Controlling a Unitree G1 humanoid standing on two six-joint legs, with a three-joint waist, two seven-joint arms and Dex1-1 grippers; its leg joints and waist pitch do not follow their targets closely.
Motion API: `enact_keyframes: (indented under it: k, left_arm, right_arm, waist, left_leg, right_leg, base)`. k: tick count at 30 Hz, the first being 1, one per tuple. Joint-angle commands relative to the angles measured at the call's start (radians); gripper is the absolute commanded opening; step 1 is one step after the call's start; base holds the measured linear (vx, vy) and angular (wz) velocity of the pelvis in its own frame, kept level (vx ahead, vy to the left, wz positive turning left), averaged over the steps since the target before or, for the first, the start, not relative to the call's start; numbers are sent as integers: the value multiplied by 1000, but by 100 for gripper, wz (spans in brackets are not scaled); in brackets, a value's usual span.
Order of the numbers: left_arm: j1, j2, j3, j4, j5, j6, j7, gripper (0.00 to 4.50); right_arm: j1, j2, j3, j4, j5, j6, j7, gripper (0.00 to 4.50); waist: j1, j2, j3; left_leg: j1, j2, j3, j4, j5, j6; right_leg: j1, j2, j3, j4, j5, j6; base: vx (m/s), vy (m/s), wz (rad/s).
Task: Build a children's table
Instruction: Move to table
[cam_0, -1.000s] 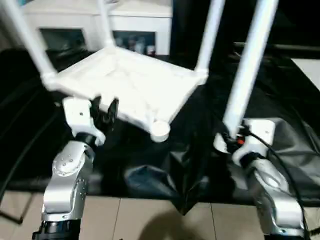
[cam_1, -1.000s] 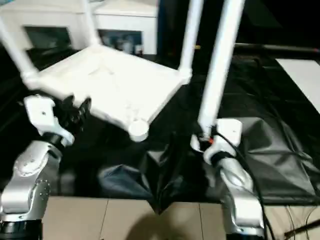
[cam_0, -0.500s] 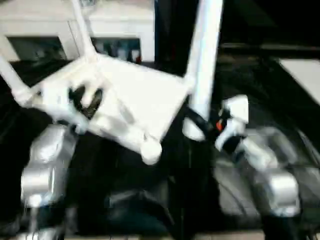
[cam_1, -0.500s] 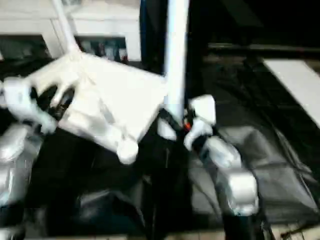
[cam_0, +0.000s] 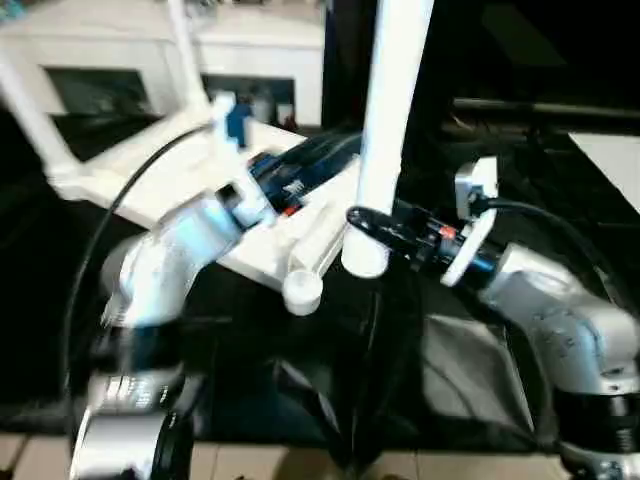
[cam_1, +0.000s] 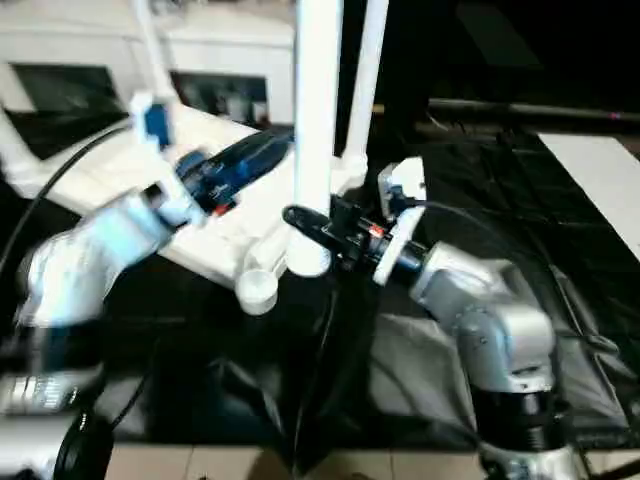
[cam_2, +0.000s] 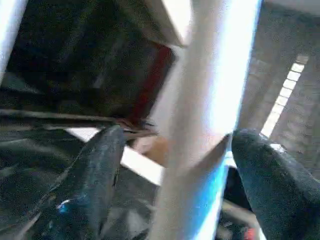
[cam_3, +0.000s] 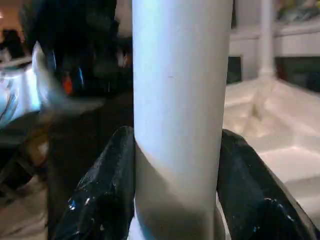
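Holding the long white plastic tube leg upright in the clamped right gripper, just by the white ribbed tabletop's empty corner socket, left gripper open and coming up to it, ready to push in.

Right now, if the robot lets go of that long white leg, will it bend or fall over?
The leg looks like a stiff plastic tube, so it probably won't bend. It is tall and thin, held only near its bottom end by the right pincer, so it would likely topple. Being round, it may then roll.
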Motion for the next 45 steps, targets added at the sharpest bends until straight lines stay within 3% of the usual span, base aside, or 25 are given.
enact_keyframes:
  k: [1, 6, 8, 10, 11, 12, 15, 16, 19, 20, 22, 24, 27, 31, 35, 37, 39, 40, 42, 45]
  left_arm:
    - [-14, 5, -28, 17, -18, 29, -39, 414]
    - [-25, 8, -52, 27, -33, 65, -62, 444]
    - [-22, 3, -52, 21, -76, 92, -103, 444]
    - [-18, 13, -64, 13, -83, 105, -147, 444]
    - [-17, 21, -70, 12, -88, 114, -178, 444]
    - [-16, 30, -76, 13, -96, 125, -215, 444]
    - [-8, 54, -92, 2, -112, 138, -281, 444]
    - [0, 95, -131, -11, -114, 149, -371, 444]
    - [-4, 109, -148, -7, -113, 163, -404, 444]
    - [-8, 112, -153, -2, -112, 171, -409, 418]
    - [-15, 117, -156, 5, -123, 186, -430, 410]
    - [-27, 123, -148, 15, -149, 212, -478, 384]
    - [-33, 130, -149, 24, -153, 209, -504, 362]
    - [-35, 137, -153, 32, -155, 202, -527, 333]
    - [-33, 136, -153, 29, -152, 203, -535, 308]
    - [-33, 134, -152, 34, -148, 204, -539, 299]
    - [-35, 132, -154, 43, -143, 202, -541, 268]
    - [-37, 130, -156, 50, -138, 199, -542, 268]
    - [-40, 129, -159, 59, -134, 195, -542, 239]
    - [-41, 127, -160, 64, -131, 193, -540, 219]
  right_arm:
    - [-3, -13, 12, -5, 8, 20, 18, 186]
    - [-6, -17, 14, -13, 25, 49, 36, 186]
    - [-13, -25, 17, -14, 34, 61, 54, 186]
    - [-16, -38, 15, -15, 59, 72, 82, 186]
    - [-17, -48, 13, -16, 84, 82, 108, 186]
    - [-18, -60, 10, -15, 116, 96, 143, 186]
    - [-13, -78, 11, -14, 156, 115, 209, 186]
    - [-1, -131, 50, -17, 175, 140, 325, 186]
    - [4, -169, 87, -19, 161, 149, 389, 186]
    - [5, -177, 98, -19, 155, 147, 406, 186]
    - [3, -185, 108, -16, 152, 145, 427, 186]
    - [-4, -199, 118, -6, 157, 141, 450, 186]
    - [-12, -210, 125, 6, 167, 142, 475, 186]
    - [-19, -217, 132, 12, 172, 143, 497, 186]
    - [-25, -221, 135, 20, 166, 138, 514, 186]
    - [-25, -222, 136, 26, 163, 135, 515, 186]
    - [-24, -223, 135, 29, 159, 132, 515, 186]
    - [-23, -223, 132, 31, 159, 132, 515, 186]
    - [-21, -223, 129, 31, 159, 130, 516, 186]
    - [-18, -224, 129, 28, 157, 129, 516, 186]
  waist:
    - [2, -10, -51]
    - [3, -10, -52]
    - [5, -10, -57]
    - [6, -11, -59]
    - [6, -11, -59]
    - [7, -10, -57]
    - [12, -6, -59]
    - [16, -5, -65]
    - [22, -5, -67]
    - [24, -5, -68]
    - [28, -7, -71]
    - [33, -5, -72]
    - [35, -3, -67]
    - [33, -7, -63]
    - [34, -4, -62]
    - [34, 6, -62]
    - [34, 2, -63]
    - [35, 11, -65]
    - [35, 6, -67]
    - [36, 13, -68]
  left_leg:
    - [-5, 38, -12, -106, -196, -3]
    - [-15, 35, -12, -109, -193, 0]
    - [-16, 38, -11, -109, -167, 4]
    - [-21, 43, -6, -111, -141, 15]
    - [-21, 43, -6, -111, -141, 15]
    - [-20, 44, -4, -112, -149, 24]
    - [-18, 46, -1, -110, -138, 31]
    - [-15, 49, 0, -107, -109, 39]
    - [-17, 49, 7, -101, -48, 63]
    - [-17, 50, 7, -100, -34, 66]
    - [-26, 50, 6, -100, 9, 72]
    - [-25, 51, 7, -100, 33, 73]
    - [-25, 53, 7, -103, -3, 58]
    - [-23, 54, 6, -108, -52, 34]
    - [-21, 56, 7, -110, -63, 23]
    - [-22, 57, 7, -111, -67, 16]
    - [-21, 57, 8, -111, -68, 16]
    - [-21, 58, 7, -110, -62, 14]
    - [-22, 58, 9, -109, -48, 18]
    - [-23, 61, 9, -109, -40, 19]
  right_leg:
    - [46, -42, 19, -99, -553, -87]
    - [40, -41, 17, -106, -596, -61]
    - [40, -39, 18, -101, -548, -78]
    - [40, -33, 20, -91, -427, -123]
    - [40, -33, 20, -91, -427, -123]
    - [40, -33, 21, -87, -400, -149]
    - [42, -34, 24, -81, -354, -179]
    - [44, -35, 24, -73, -288, -206]
    - [49, -36, 27, -64, -184, -244]
    - [49, -38, 27, -62, -169, -251]
    - [58, -40, 25, -55, -133, -263]
    - [57, -40, 22, -52, -108, -273]
    - [58, -41, 20, -57, -150, -274]
    - [57, -42, 22, -68, -258, -239]
    - [54, -41, 21, -71, -294, -224]
    - [54, -41, 19, -71, -289, -225]
    - [55, -40, 18, -71, -283, -225]
    - [55, -41, 17, -69, -266, -230]
    - [57, -41, 15, -67, -225, -242]
    - [60, -42, 9, -64, -174, -263]
  base:
    - [-67, -18, 1]
    - [-25, -8, 0]
    - [0, 0, 0]
    - [0, 0, 0]
    - [0, 0, 0]
    - [0, 0, 0]
    - [0, 0, 0]
    - [55, -9, 9]
    - [56, -15, 10]
    - [0, 0, 0]
    - [0, 0, 0]
    - [0, 0, 0]
    - [0, 0, 0]
    - [0, 0, 0]
    - [0, 0, 0]
    - [0, 0, 0]
    - [0, 0, 0]
    - [0, 0, 0]
    - [0, 0, 0]
    - [0, 0, 0]
